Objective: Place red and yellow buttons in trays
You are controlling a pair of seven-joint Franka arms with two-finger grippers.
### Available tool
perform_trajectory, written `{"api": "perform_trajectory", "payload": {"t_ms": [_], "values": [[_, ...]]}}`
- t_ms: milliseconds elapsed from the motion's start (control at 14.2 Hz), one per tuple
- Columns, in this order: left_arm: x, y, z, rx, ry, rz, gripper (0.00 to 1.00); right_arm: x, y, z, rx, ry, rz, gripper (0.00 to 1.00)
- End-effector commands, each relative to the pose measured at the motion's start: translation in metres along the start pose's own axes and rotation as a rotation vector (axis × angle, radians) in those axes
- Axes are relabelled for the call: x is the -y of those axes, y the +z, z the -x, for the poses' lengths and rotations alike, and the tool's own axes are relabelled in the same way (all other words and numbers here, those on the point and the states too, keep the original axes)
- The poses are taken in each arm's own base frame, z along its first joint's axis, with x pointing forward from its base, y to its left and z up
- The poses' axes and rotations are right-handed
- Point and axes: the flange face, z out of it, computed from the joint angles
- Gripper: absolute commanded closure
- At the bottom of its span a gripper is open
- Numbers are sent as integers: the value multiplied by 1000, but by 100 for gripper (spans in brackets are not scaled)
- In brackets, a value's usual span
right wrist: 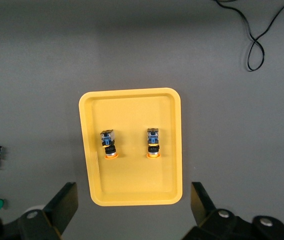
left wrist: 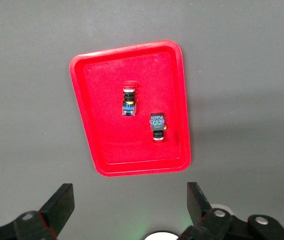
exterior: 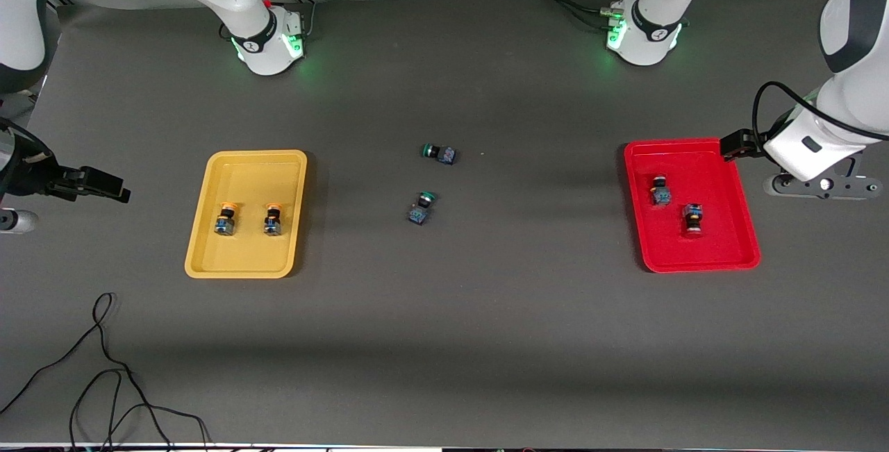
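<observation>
Both orange-capped buttons (exterior: 227, 218) lie in the shallow yellow plastic tray (exterior: 208, 257), both red-capped ones (exterior: 692, 219) in the red tray (exterior: 747, 230). The left gripper (left wrist: 126, 210) and right gripper (right wrist: 134, 207) hang high over those trays, fingers apart and empty. I judge the sorting complete: leave the green-capped switches (exterior: 421, 207) between the trays alone.

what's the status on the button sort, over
Left gripper open above red plastic tray; right gripper open above yellow plastic tray. Two buttons in each tray. Nothing in the way.

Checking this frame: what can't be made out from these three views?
- Left hand: fingertips open in the left wrist view; palm cut off by the edge.
- Right hand: likewise in the right wrist view.
- Red buttons in the red tray: cap colour barely separates from the tray.
- Green buttons: markings too small.
</observation>
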Motion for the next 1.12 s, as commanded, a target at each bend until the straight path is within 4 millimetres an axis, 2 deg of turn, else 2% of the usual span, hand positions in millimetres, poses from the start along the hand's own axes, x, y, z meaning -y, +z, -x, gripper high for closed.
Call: {"api": "perform_trajectory", "payload": {"t_ms": [0,1054], "values": [[0,-8,7,8,11,6,0,-1,-9,16,-29,1,14,0],[-1,-9,7,13,12,5,0,-3,-9,20,4,-8,32,0]]}}
